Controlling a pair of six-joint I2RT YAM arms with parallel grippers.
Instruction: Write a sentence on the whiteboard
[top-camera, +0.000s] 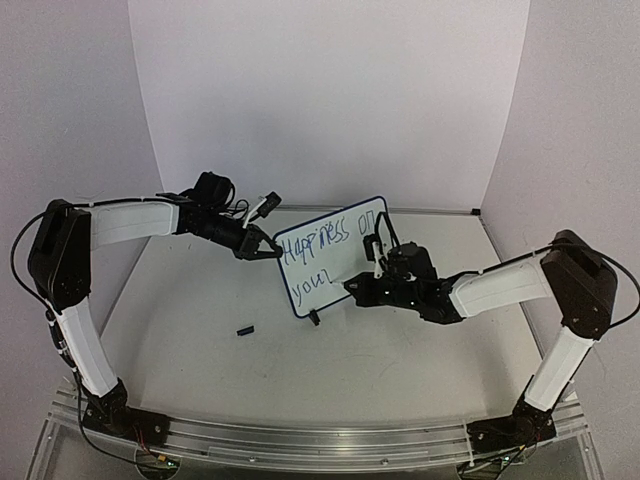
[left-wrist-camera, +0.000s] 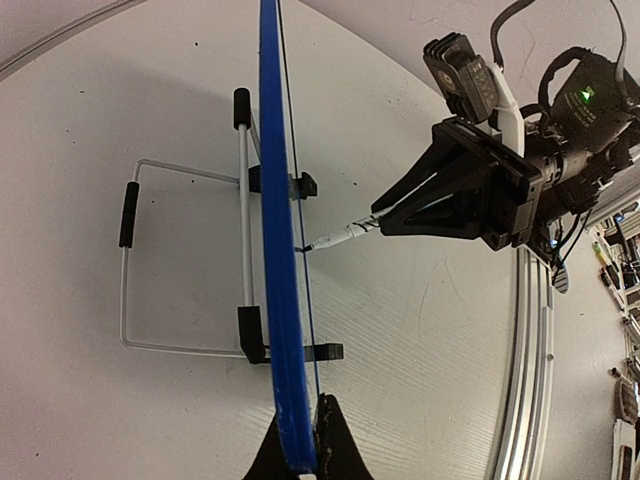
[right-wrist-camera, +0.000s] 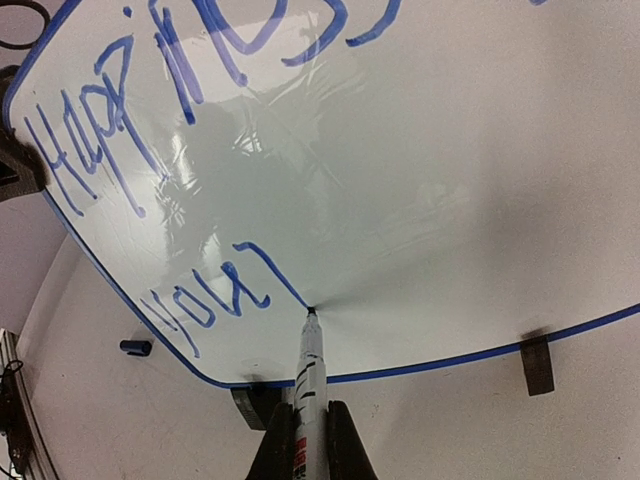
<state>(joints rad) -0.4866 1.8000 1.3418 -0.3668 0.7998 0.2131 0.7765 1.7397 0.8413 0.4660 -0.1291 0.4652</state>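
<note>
Lettering (top-camera: 320, 243) reads "Happiness on your"; left jaws clamp whiteboard (top-camera: 342, 268), right jaws marker (right-wrist-camera: 312, 370).

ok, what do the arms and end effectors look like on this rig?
Both arms alike: white link shells with black joint housings and black bases. Black cables loop along the left arm and right arm. Left end effector and right end effector are black, with triangular fingers; a green LED glows on the right wrist.
</note>
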